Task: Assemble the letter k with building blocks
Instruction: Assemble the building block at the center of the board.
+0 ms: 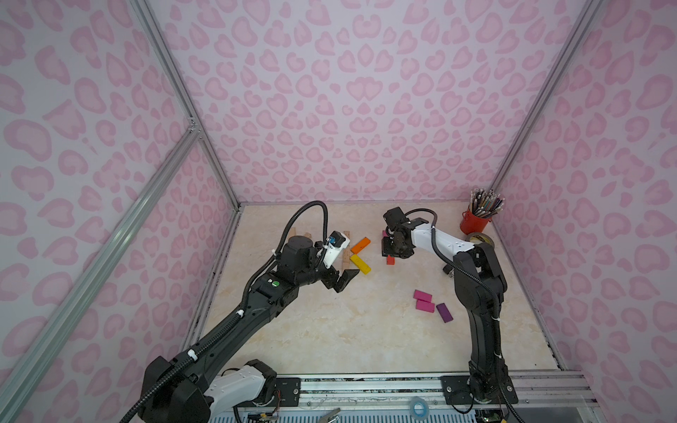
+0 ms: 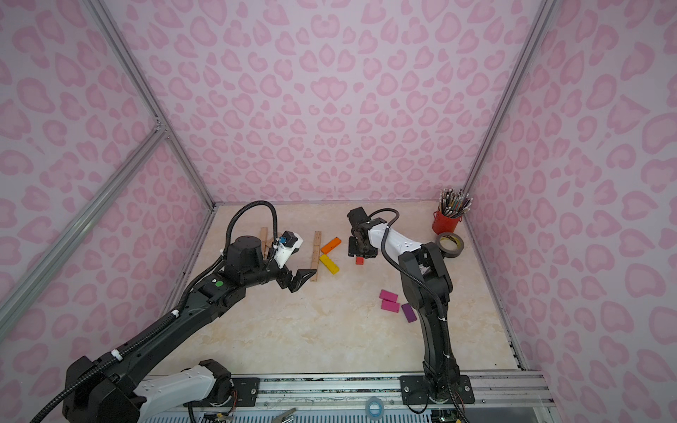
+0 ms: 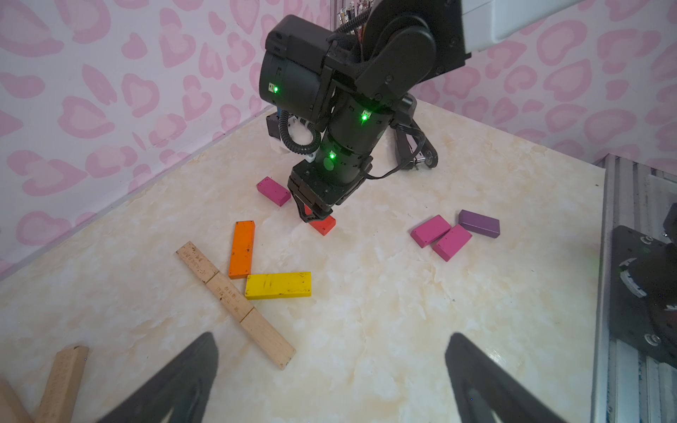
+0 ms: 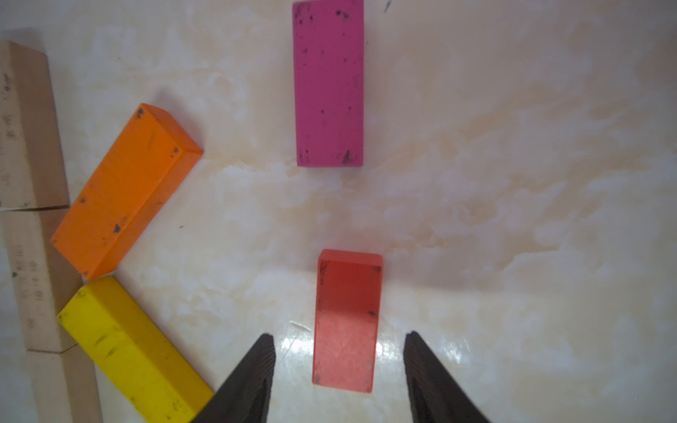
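the right tool (image 4: 340, 334) is half open. its two fingers (image 4: 252, 377) stand on each side of the red block (image 4: 348, 293), with a gap on both sides, so it holds nothing. the red block lies flat on the table (image 1: 329, 340), near a magenta block (image 4: 328, 84). the left tool (image 3: 331, 335) is wide open and empty, up above the table. the orange block (image 3: 241, 249) and the yellow block (image 3: 278, 285) touch the row of plain wood blocks (image 3: 234, 304).

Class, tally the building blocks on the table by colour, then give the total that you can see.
Plain wood blocks: 5
Magenta blocks: 3
Orange block: 1
Yellow block: 1
Red block: 1
Purple block: 1
Total in view: 12
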Controlling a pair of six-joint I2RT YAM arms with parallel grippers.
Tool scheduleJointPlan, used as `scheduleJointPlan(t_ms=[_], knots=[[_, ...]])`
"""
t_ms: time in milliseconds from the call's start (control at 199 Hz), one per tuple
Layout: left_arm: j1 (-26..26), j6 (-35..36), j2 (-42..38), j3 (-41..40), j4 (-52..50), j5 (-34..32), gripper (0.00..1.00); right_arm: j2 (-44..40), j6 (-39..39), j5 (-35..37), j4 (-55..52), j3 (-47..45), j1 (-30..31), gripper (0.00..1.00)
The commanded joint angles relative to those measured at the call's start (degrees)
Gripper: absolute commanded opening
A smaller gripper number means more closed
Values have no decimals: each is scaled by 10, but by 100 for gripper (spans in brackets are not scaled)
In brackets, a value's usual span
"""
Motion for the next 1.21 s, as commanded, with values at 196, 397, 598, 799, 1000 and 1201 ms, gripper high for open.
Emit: scheduleJointPlan(t_ms=[196, 397, 598, 799, 1000, 1201], knots=[[1, 8, -3, 6, 3, 0, 99, 32, -2, 19, -12, 20, 6, 44], [1, 8, -1, 6, 3, 2, 99, 43, -7, 18, -12, 31, 6, 36], [1, 8, -1, 5, 4, 3, 99, 54, -9, 19, -16, 43, 5, 34], [1, 8, 0, 6, 4, 3, 99, 65, -10, 24, -25, 57, 1, 32], [3, 7, 1, 6, 4, 3, 99, 72, -6, 18, -24, 67, -3, 32], [3, 7, 2, 5, 5, 4, 99, 80, 2, 11, -25, 80, -3, 32]])
